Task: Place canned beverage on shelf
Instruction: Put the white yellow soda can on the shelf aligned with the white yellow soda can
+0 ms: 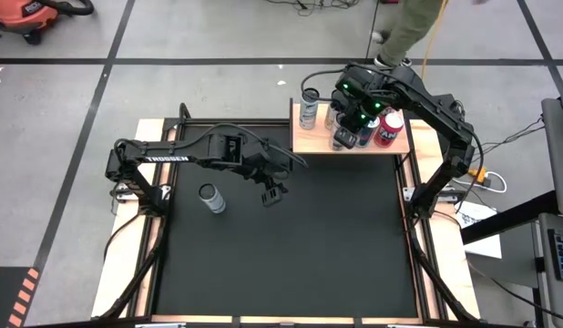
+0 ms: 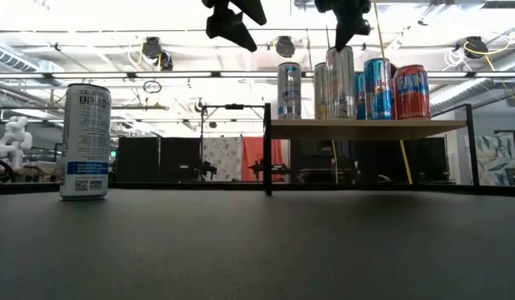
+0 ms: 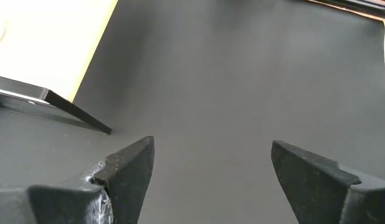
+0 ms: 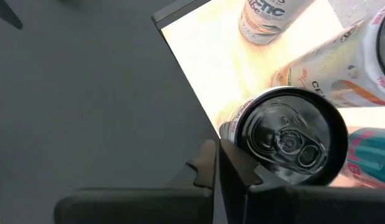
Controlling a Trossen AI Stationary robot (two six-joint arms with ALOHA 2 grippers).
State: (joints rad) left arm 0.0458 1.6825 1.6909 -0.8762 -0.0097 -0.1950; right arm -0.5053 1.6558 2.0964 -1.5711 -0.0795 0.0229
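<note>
The light wooden shelf (image 1: 302, 142) stands at the mat's far right on dark legs and bears several upright cans, among them a red one (image 2: 412, 92) and a tall silver one (image 2: 341, 82). My right gripper (image 4: 217, 163) hovers over the shelf, shut and pointing steeply down, its tips beside the rim of that silver can's top (image 4: 291, 137). Another white-and-blue can (image 1: 211, 198) stands upright on the black mat at the left. My left gripper (image 1: 272, 193) hangs open above the mat's middle, right of that can, with nothing between its fingers. My right gripper's shut fingertips (image 4: 225, 152) stand right at the near rim of the silver can's top (image 4: 237, 134), coming from above. I cannot tell whether they touch it. The can stands upright on the shelf.
Open black mat (image 1: 291, 255) spreads between the lone can and the shelf and toward the near edge. A person's leg (image 1: 411, 32) shows on the floor just beyond the shelf. Wooden table borders (image 1: 127, 273) flank the mat.
</note>
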